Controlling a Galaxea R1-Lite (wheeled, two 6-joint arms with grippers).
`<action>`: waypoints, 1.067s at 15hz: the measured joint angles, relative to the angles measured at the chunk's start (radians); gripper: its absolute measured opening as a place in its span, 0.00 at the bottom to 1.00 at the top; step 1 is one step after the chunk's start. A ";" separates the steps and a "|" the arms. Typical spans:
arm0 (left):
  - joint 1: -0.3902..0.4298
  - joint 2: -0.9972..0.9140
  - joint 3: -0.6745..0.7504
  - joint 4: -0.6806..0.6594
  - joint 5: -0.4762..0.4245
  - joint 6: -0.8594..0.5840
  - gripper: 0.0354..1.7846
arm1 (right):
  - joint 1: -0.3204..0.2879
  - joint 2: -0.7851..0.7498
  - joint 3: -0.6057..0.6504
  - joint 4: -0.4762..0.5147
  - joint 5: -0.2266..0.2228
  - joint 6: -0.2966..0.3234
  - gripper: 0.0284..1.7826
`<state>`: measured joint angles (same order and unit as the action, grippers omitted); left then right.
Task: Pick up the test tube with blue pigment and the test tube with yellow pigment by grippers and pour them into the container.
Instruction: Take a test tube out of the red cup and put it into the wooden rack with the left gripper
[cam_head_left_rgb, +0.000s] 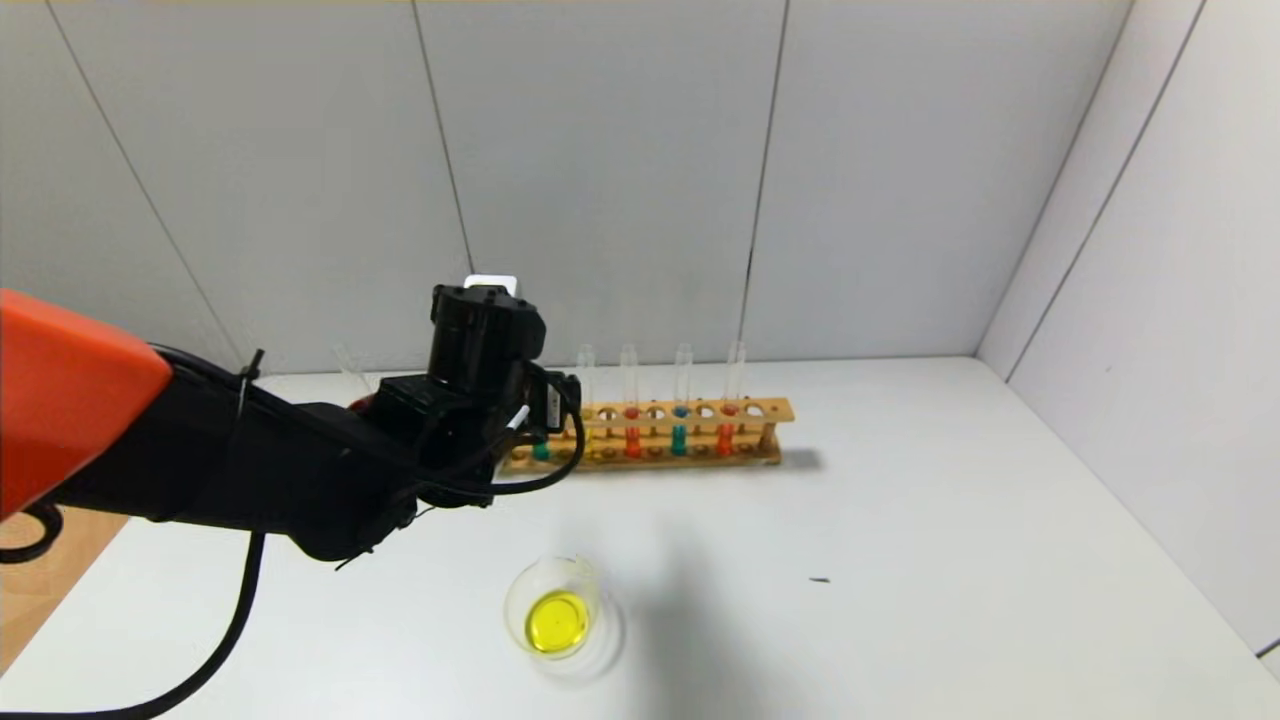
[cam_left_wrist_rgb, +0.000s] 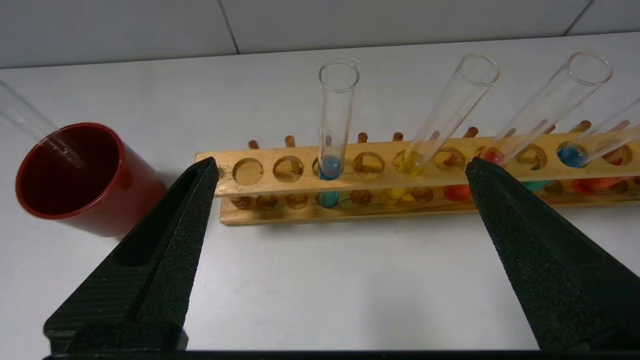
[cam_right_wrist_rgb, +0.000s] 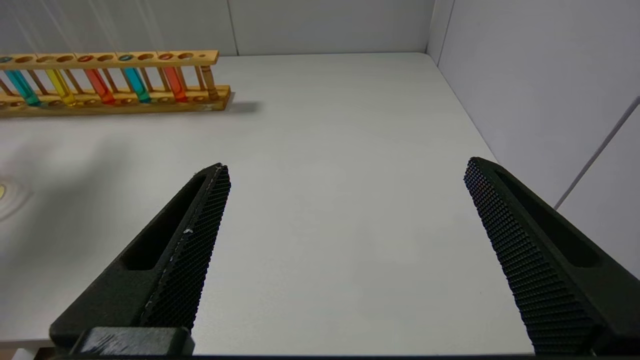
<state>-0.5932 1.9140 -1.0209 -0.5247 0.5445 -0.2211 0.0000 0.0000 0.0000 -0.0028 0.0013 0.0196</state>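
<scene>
Test tube with blue pigment (cam_left_wrist_rgb: 330, 165) upright in wooden rack (cam_left_wrist_rgb: 280, 212), far side of tabletop (cam_head_left_rgb: 900, 560). Left gripper (cam_left_wrist_rgb: 340, 170) hovers before it, jaws apart, apparently lining up grasp. Container (cam_head_left_rgb: 556, 618) near, holding yellow liquid. Right gripper (cam_right_wrist_rgb: 345, 172) idle, jaws apart.

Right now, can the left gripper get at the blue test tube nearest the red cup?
Probably yes. The left gripper is open, facing the rack, and the test tube with blue pigment stands upright between its fingers' line of approach. Bare table lies in between; the red cup sits off to the side.
</scene>
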 joint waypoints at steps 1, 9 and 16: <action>0.008 0.019 -0.019 -0.001 -0.007 0.000 0.97 | 0.000 0.000 0.000 0.000 0.000 0.000 0.96; 0.113 0.153 -0.145 -0.003 -0.081 0.011 0.97 | 0.000 0.000 0.000 0.000 0.000 0.000 0.96; 0.116 0.206 -0.193 -0.003 -0.099 0.003 0.97 | 0.000 0.000 0.000 0.000 0.000 0.000 0.96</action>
<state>-0.4770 2.1204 -1.2143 -0.5277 0.4453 -0.2183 0.0000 0.0000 0.0000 -0.0028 0.0013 0.0200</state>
